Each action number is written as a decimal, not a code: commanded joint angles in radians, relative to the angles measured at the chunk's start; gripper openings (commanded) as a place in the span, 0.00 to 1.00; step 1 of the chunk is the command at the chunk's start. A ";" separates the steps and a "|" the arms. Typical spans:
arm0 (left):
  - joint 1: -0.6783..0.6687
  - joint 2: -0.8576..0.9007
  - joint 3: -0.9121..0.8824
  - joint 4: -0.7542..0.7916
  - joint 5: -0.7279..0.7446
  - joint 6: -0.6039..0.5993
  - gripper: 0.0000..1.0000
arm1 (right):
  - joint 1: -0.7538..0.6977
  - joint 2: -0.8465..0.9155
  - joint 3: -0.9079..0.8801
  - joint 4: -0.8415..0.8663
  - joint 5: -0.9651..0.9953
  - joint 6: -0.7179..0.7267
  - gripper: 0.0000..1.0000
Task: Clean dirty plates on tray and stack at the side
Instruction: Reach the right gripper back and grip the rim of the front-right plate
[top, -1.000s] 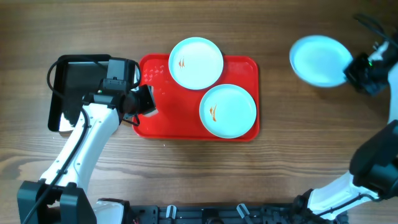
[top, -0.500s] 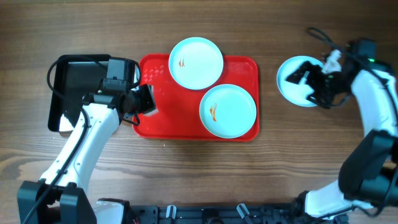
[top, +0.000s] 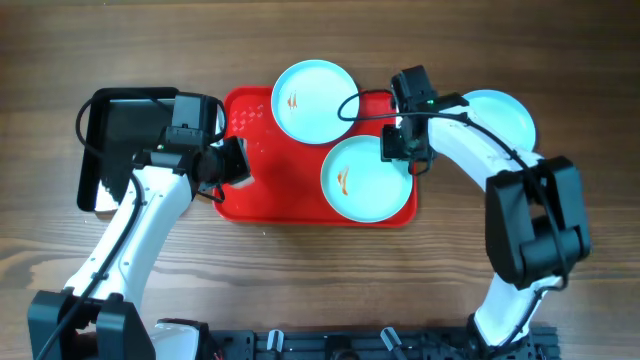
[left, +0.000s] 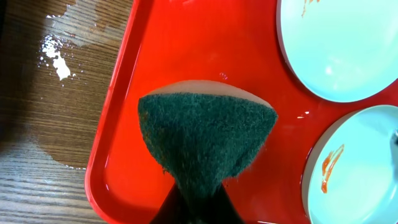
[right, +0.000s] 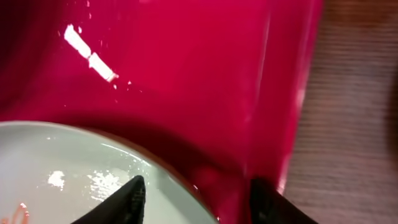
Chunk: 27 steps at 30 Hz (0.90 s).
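Note:
Two pale blue plates lie on the red tray (top: 250, 120): one at the back (top: 315, 102) and one at the front right (top: 366, 178), each with an orange smear. A third plate (top: 500, 118) rests on the table to the right, partly under the right arm. My left gripper (top: 232, 163) hovers over the tray's left part, shut on a dark green sponge (left: 205, 134). My right gripper (top: 398, 148) is open at the front plate's far-right rim. In the right wrist view one fingertip (right: 134, 193) is over the plate (right: 74, 168) and the other over the tray (right: 186, 74).
A black glossy tray (top: 120, 140) sits left of the red tray, partly under the left arm. White flecks and wet marks (left: 56, 59) spot the wood beside the red tray's left rim. The right arm arches over the table between the tray and the third plate.
My right arm swung left from the table's far right to the red tray, leaving the plate it carried on the table. Its jaws opened. The left arm has not moved.

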 joint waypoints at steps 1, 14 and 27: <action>0.004 0.007 0.004 0.004 0.012 0.008 0.04 | -0.005 0.042 -0.006 0.004 -0.057 -0.046 0.36; -0.080 0.007 0.004 0.003 0.095 0.037 0.04 | 0.169 0.042 -0.012 -0.008 -0.279 0.037 0.04; -0.274 0.251 0.004 0.158 0.110 -0.023 0.04 | 0.208 0.042 -0.012 0.071 -0.201 0.168 0.04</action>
